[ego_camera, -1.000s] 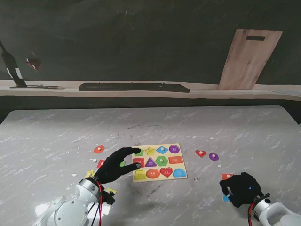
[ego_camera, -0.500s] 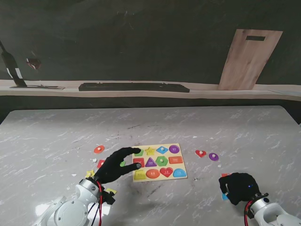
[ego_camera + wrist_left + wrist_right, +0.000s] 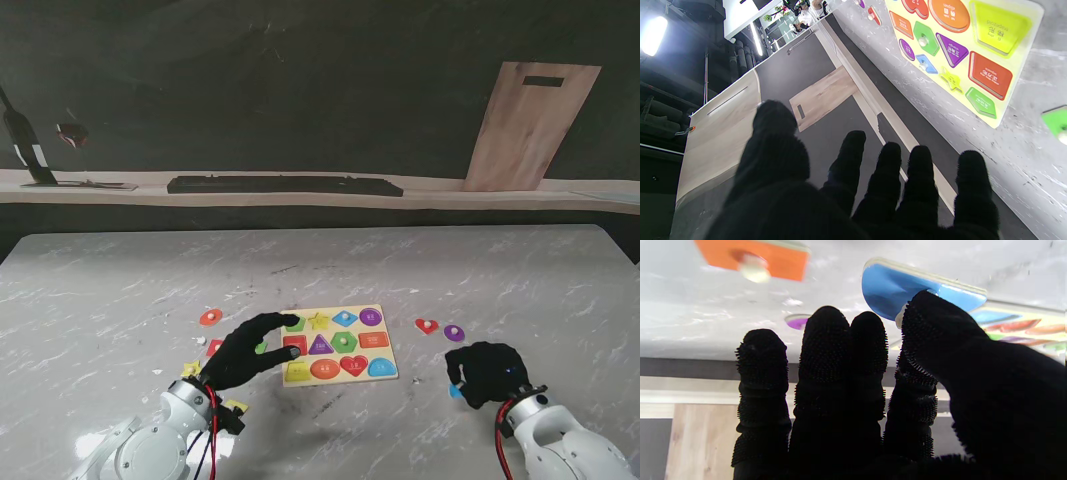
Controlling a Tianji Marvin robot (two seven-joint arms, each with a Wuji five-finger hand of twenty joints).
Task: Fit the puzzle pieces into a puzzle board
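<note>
A blue piece (image 3: 923,290) is pinched by the right hand (image 3: 487,373) near the bench's front edge; the left hand (image 3: 245,352), fingers (image 3: 853,156) spread, is held over the puzzle board (image 3: 338,371).

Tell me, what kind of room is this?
Probably a lab or workshop test bench, not a home. A marble-patterned table holds loose pieces and a children's shape puzzle board, a black-gloved robot hand reaches toward it, and bright ceiling strip lights hang overhead.

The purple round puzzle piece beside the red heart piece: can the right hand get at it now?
Probably not yet: the right hand is shut on a blue semicircle puzzle piece. The purple round puzzle piece lies close, with bare table between.
</note>
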